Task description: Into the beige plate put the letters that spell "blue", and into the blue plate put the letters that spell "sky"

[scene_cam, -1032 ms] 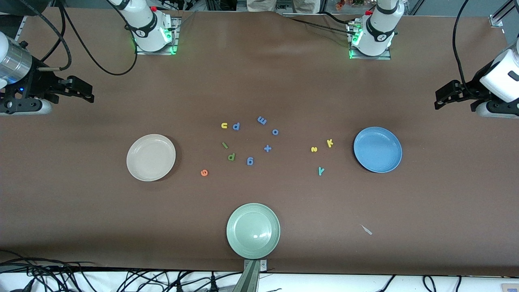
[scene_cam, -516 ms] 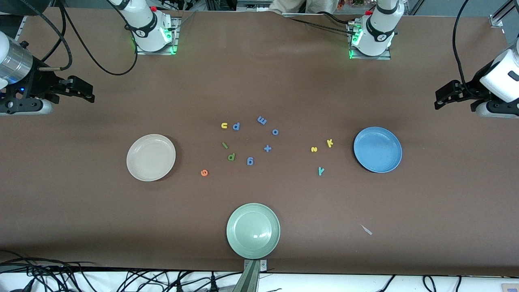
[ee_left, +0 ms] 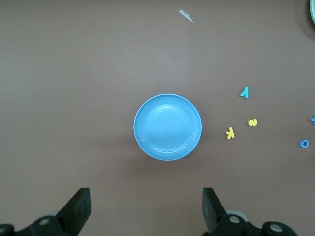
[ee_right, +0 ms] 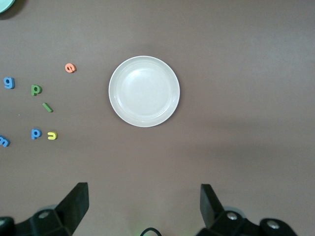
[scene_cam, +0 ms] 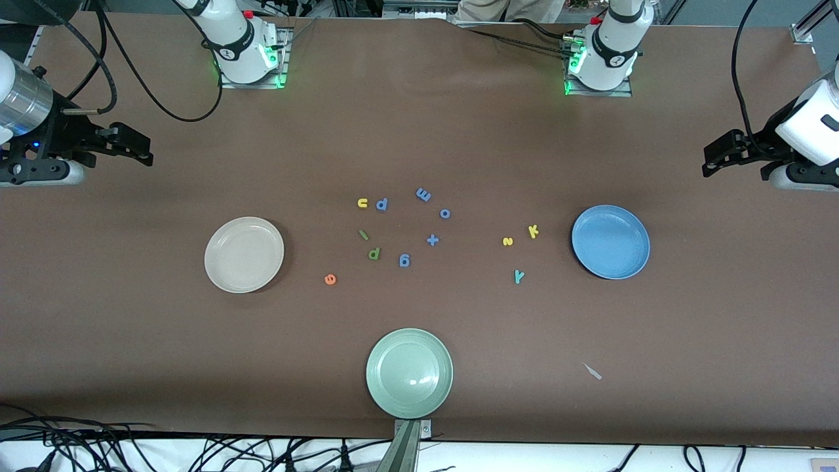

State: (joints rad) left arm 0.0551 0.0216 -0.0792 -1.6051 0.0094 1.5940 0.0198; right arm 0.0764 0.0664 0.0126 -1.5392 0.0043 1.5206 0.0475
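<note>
Nothing moved; beige plate (ee_right: 144, 91) off right fingers (ee_right: 76, 199) (spread).

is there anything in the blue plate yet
No, the blue plate holds nothing in the left wrist view, and the yellow k lies on the table beside it.

Both wrist views cut off the pale green plate (ee_left: 313, 11) at a corner, showing just a sliver
</note>
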